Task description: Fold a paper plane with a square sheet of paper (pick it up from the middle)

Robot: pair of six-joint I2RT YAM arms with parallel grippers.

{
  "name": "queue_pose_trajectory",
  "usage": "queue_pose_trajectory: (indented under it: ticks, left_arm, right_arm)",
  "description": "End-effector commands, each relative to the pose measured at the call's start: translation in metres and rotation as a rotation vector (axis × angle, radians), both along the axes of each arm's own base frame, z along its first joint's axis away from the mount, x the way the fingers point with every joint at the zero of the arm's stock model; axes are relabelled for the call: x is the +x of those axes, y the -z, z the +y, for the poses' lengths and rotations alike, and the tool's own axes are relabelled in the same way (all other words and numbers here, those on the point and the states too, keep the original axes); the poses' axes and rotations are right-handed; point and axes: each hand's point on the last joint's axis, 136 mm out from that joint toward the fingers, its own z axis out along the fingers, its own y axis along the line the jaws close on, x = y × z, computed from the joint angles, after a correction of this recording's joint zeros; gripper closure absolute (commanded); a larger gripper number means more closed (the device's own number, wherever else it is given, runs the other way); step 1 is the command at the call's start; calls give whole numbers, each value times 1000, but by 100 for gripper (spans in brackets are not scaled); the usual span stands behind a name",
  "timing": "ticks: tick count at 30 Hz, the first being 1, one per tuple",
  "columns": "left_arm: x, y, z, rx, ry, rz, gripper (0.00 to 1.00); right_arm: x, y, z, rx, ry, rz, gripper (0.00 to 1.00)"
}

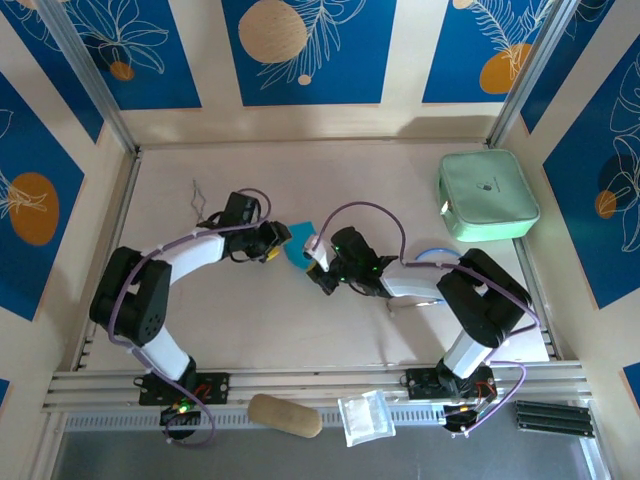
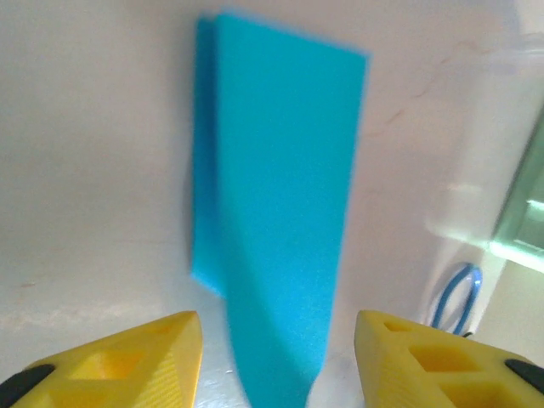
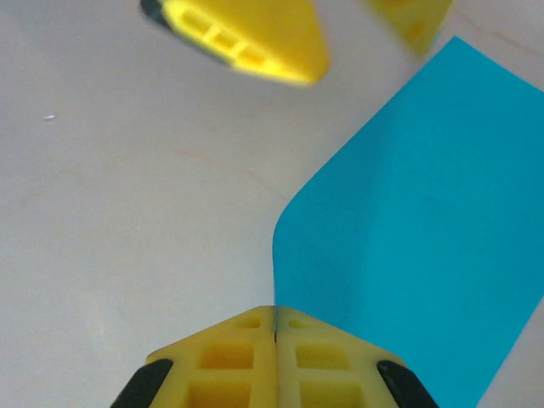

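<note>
1. Top external view. The teal-blue sheet of paper [image 1: 296,252] sits mid-table, between the left gripper [image 1: 272,240] and the right gripper [image 1: 316,252], and both are close in on it. The mint-green pouch [image 1: 487,193] is well apart at the far right. The clear plastic bag [image 1: 365,417] lies on the near rail.

2. Left wrist view, somewhat blurred. The sheet [image 2: 280,195] reads as a narrow folded strip, with a second layer showing along its left edge. Your left gripper [image 2: 279,340] has its jaws apart, one yellow finger on each side of the strip's near end, and it grips nothing.

3. Right wrist view. Your right gripper [image 3: 274,319] is clenched, pads together. The sheet's [image 3: 425,246] edge runs straight into the seam, so I read this as a pinch on the very margin of the paper. The left fingers [image 3: 246,38] hover just beyond.

4. Risks from here.
   - Only one gripper holds the sheet, and only by its rim, so a pull could slip the paper out or tear it.
   - The layers look offset, so closing your left jaws now could set a crooked crease.
   - The fingertips are near each other, so a careless approach could knock them together and jolt the fold open.
</note>
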Motion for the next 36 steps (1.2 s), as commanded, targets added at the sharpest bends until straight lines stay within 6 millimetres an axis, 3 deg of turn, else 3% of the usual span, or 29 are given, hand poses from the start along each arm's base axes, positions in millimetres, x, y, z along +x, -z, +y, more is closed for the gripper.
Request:
queue_pose_trajectory:
  ticks: [1,6,13,23,36]
  left_arm:
    - [10,-15,-5,7,36,-65,51]
    - [11,2,-27,18,104,-20,59]
    - [15,24,-43,80,185,33,67]
    - [7,54,-41,228,273,118,76]
    - [-1,76,-36,288,307,171,91]
  right_arm:
    - [-15,-20,10,95,-37,128,100]
    - [-23,-21,15,134,-63,206,100]
    - [-23,-19,16,142,-61,256,100]
    - [-14,-12,17,145,-22,332,100]
    - [8,3,6,130,95,407,100]
